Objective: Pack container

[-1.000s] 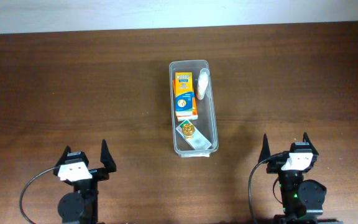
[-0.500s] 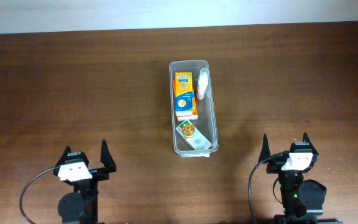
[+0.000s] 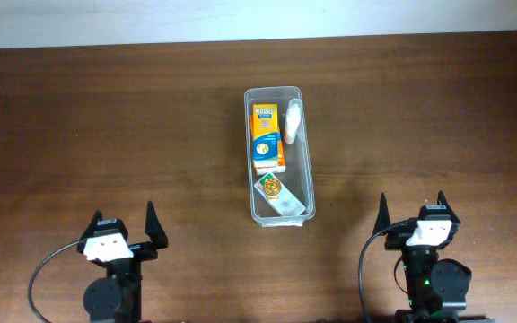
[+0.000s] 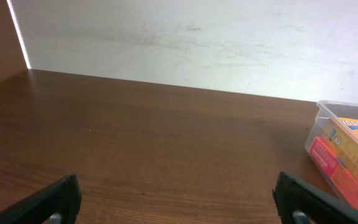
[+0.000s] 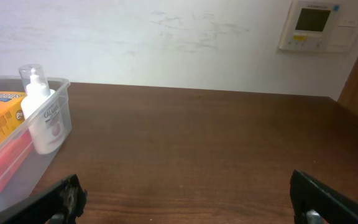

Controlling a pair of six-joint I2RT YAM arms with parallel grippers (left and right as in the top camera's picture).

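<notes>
Seeing container (image 3: 309,170) at middle of table (image 3: 106,117), with box (image 3: 267,137), bottle (image 3: 293,122) and packet (image 3: 276,190) inside. Reading left gripper (image 3: 122,215) and right gripper (image 3: 412,202) as spread wide, holding nothing, well apart from it.

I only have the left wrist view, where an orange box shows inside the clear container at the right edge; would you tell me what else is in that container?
Observer: A white pump bottle sits against the right wall of the container, beside the orange box.
Operator: Thank you. Is there anything at the end nearer the arms?
Observer: Yes, a small flat packet with a round gold disc lies there, just past the orange box.
Operator: And where is the right gripper?
Observer: The right gripper is open and holds nothing. It is off to the container's right and nearer the robot, not touching the container.
</notes>
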